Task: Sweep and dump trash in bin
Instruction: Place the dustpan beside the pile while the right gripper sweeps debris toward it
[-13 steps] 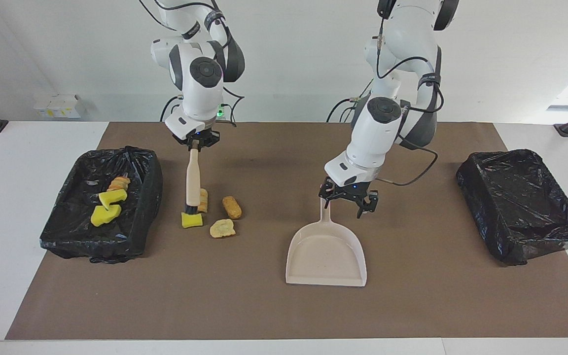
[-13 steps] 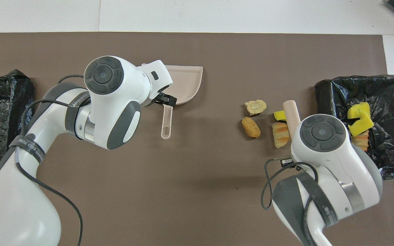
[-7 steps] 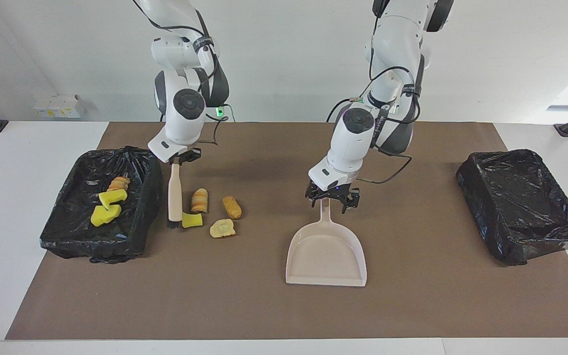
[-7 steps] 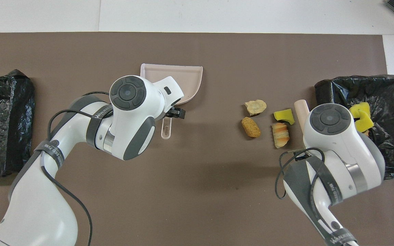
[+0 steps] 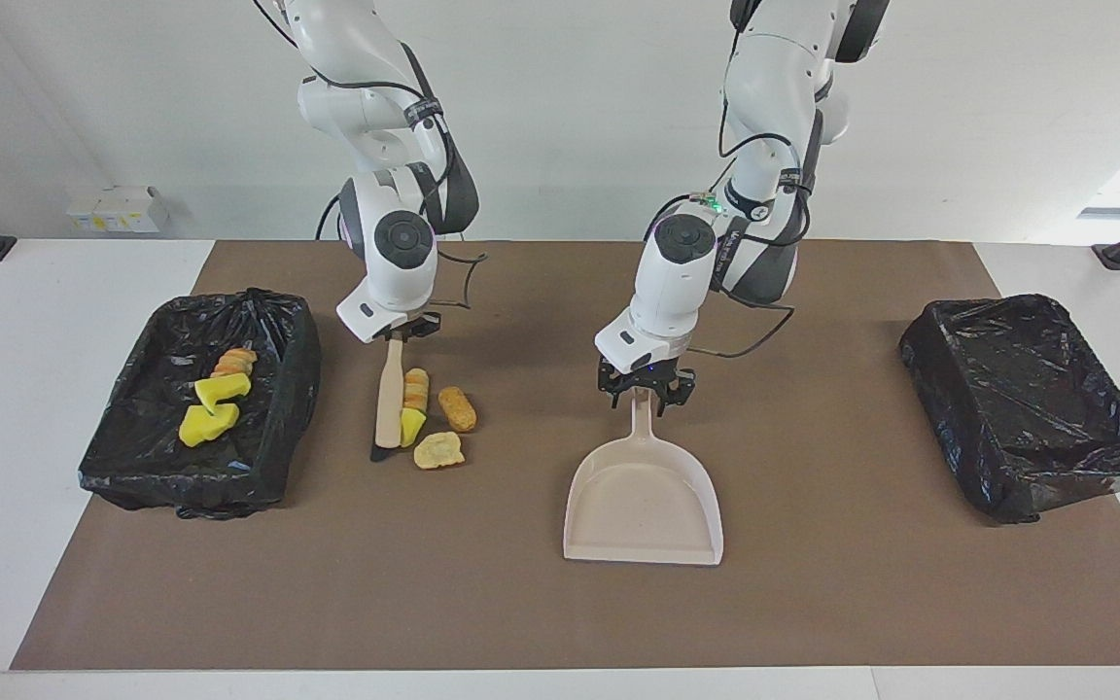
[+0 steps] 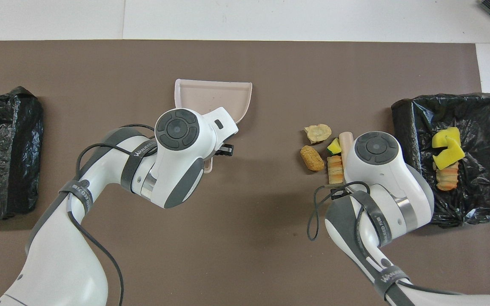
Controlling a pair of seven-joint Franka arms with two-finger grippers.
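beside the brush (image 5: 388, 399), yellow and tan trash (image 5: 439, 450).

— What is concealed in the overhead view?
— The left tool (image 5: 646, 393) and right tool (image 5: 402, 332) are covered by their own wrists. The dustpan (image 6: 211, 95) handle and the brush (image 6: 346, 138) are mostly hidden.
— Is anything cropped?
— The bin (image 6: 2, 148) at the left arm's end is cut off by the edge.

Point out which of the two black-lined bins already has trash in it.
The bin at the right arm's end of the table, beside the brush: yellow sponge pieces and a bread-like chunk lie in it. The other bin, at the left arm's end, shows only its black liner.
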